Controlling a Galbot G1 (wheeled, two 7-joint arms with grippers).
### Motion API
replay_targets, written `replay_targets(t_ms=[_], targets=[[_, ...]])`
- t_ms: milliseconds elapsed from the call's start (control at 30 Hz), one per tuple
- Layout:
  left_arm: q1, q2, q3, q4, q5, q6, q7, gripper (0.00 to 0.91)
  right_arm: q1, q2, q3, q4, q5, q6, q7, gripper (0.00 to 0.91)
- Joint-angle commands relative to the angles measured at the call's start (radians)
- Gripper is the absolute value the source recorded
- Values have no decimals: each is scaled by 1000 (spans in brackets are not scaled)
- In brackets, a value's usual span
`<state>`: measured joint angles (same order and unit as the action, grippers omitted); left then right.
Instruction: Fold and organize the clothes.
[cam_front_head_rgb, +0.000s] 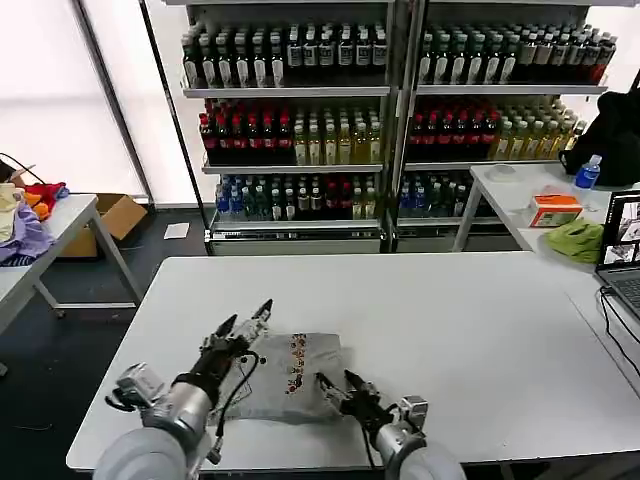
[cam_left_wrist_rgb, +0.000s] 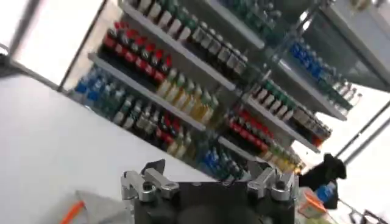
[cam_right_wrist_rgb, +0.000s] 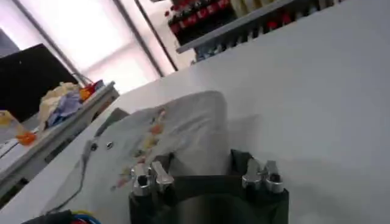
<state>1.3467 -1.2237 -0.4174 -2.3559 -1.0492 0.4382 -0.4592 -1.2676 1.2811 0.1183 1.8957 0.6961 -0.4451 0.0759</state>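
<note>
Folded grey shirt (cam_front_head_rgb: 296, 376) lies flat on the table (cam_front_head_rgb: 460, 330), near front edge, left of centre, print up. Left gripper (cam_front_head_rgb: 247, 322) at shirt's left rear corner, fingers spread, holding nothing. Right gripper (cam_front_head_rgb: 334, 384) over shirt's right front corner, fingers apart, nothing gripped.

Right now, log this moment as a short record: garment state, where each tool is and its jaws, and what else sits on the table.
garment: grey shirt, folded into a compact rectangle, print facing up, near the table's front edge
surface: white table
left tool: open, at the shirt's left edge, raised and tilted
right tool: open, over the shirt's near right corner
holding: nothing in either tool
on adjoining table: laptop at far right
</note>
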Motion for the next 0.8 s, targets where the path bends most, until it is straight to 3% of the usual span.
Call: replay_targets(t_ms=[33,200,367,433,567,700,733,800], targets=[[55,38,-147,-85,-45,3,7,907,84,17,-107,-74,4,-13,-2,0],[47,33,-125,-67,-22,2,6,907,27,-35,-2,-5,-32,53,-69,0],[56,29,-130,-48,7,1,14,907,-11,-121,118,59,22,51,-138,0],[62,27,-136,-39,21,0,18,907,-37,-187,194,78,69,27,-166,0],[72,23,-142,-28,26,-1,28,907,-73,-303,342,55,105,-15,-168,0],[67,9,-120,-21,51,-1,32,907,-68,-356,441,36,98,-134,-145,0],[67,6,-112,-20,65,-1,35,907,-71,-360,436,35,86,-132,-141,907],[61,-1,-99,-16,76,-1,35,907,-81,-348,426,54,-10,-132,-139,907]])
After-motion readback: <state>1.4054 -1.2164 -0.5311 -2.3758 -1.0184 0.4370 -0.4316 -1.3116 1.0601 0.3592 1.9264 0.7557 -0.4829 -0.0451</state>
